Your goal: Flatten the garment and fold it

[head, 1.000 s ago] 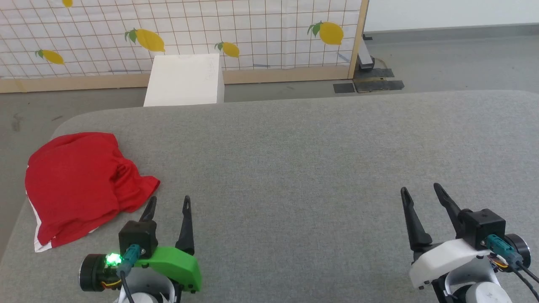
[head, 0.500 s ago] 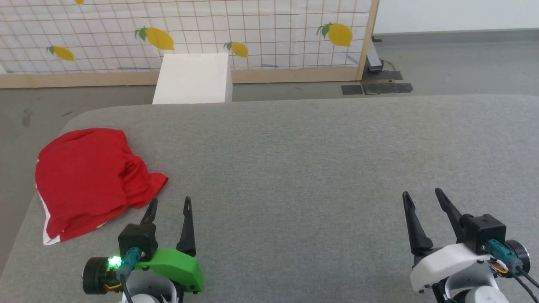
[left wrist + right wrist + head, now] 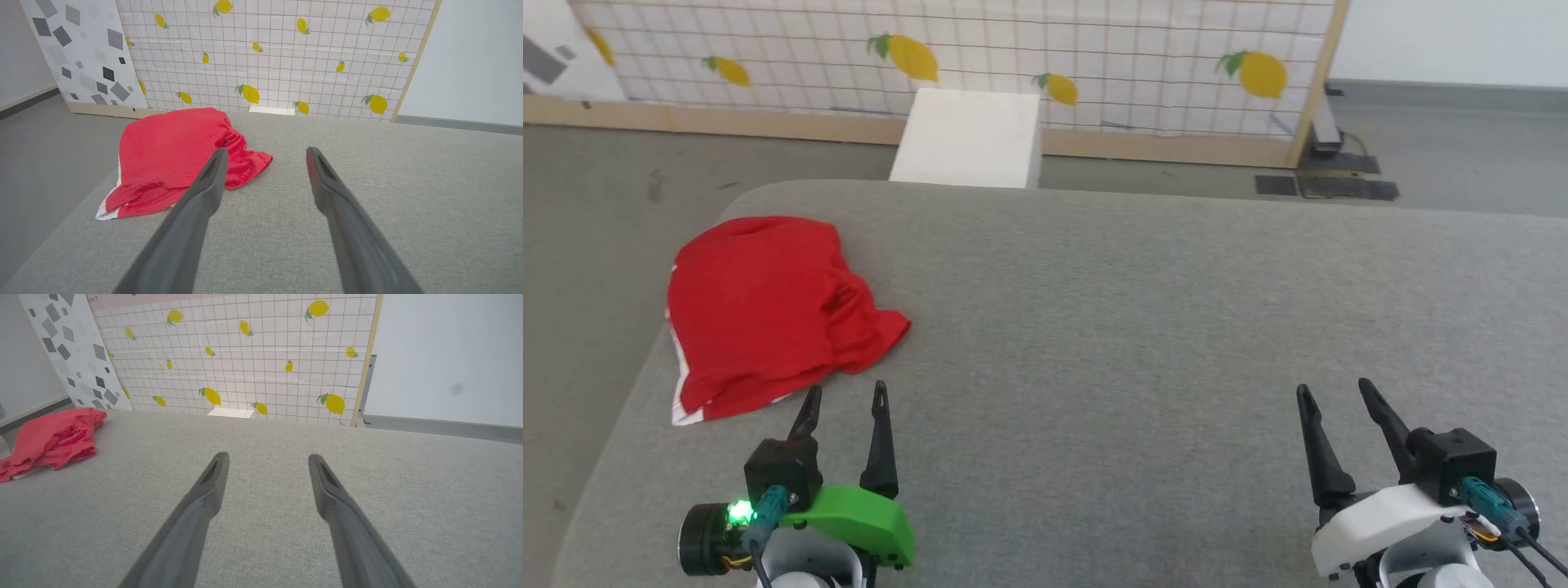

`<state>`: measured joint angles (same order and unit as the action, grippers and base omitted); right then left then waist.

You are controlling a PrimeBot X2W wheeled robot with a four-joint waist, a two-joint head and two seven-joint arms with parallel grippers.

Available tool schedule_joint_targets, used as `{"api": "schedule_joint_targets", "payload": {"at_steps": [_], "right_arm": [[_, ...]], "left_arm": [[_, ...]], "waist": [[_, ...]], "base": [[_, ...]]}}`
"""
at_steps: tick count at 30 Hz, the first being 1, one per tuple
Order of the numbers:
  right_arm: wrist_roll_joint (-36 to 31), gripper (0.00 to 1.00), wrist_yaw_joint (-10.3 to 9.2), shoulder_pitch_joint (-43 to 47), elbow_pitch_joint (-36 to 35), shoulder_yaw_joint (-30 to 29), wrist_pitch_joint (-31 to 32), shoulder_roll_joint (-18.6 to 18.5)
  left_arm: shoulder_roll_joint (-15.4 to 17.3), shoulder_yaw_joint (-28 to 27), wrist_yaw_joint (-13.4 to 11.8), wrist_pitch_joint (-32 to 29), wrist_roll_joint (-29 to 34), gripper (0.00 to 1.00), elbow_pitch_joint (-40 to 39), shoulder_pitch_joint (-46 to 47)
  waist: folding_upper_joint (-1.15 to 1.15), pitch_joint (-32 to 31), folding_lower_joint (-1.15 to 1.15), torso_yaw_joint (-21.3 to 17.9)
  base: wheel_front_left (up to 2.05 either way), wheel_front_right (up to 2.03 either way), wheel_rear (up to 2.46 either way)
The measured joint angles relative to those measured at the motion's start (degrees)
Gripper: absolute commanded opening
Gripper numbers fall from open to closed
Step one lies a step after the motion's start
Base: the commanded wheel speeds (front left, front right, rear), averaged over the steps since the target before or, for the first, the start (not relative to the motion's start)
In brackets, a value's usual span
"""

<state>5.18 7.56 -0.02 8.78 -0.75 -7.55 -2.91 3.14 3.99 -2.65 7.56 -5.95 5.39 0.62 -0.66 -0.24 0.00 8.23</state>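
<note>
The head camera has swung to the left since the earlier pictures, so the whole scene has slid rightward in that view. The garment (image 3: pixel 768 310) has not shifted on the desk (image 3: pixel 1143 310), but both hands have moved and turned slightly. The red shorts lie bunched near the desk's far left corner, with a gathered ridge toward their right side. A strip of white trim shows at the near left corner, close to the desk's left edge. The left hand (image 3: pixel 847 389) hovers just short of the near hem with its fingers spread and nothing between them. The right hand (image 3: pixel 1335 387) is likewise spread and empty, well apart from the cloth over bare grey fabric. Flattening looks not yet begun. The main risk, as I judge it, is the edge: the shorts sit so near it that a pull toward the left could drag part of them off the desk. The bunching is a second hazard, since a pinch at the ridge may take several layers at once and only move the lump instead of opening it. A low approach could also snag the desk's woven cover along with the hem. The right hand has a long reach across, so a one-handed tug from the left may twist the cloth.
</note>
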Motion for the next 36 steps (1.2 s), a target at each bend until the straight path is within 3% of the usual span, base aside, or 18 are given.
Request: {"api": "schedule_joint_targets", "payload": {"at_steps": [26,36], "right_arm": [[1.96,1.0,0.01,0.18,4.42,1.33,-3.08,0.0],[2.25,1.0,0.0,0.18,5.91,1.98,-4.19,0.01]], "left_arm": [[0.0,-0.21,-1.04,3.19,-1.79,1.0,1.23,-1.58],[0.0,0.26,-2.02,4.22,-2.69,1.0,1.52,-1.81]], "waist": [[0.0,-0.13,0.0,12.6],[0.0,0.1,0.0,15.81]], "base": [[0.0,0.0,0.0],[0.0,0.0,0.0]]}}
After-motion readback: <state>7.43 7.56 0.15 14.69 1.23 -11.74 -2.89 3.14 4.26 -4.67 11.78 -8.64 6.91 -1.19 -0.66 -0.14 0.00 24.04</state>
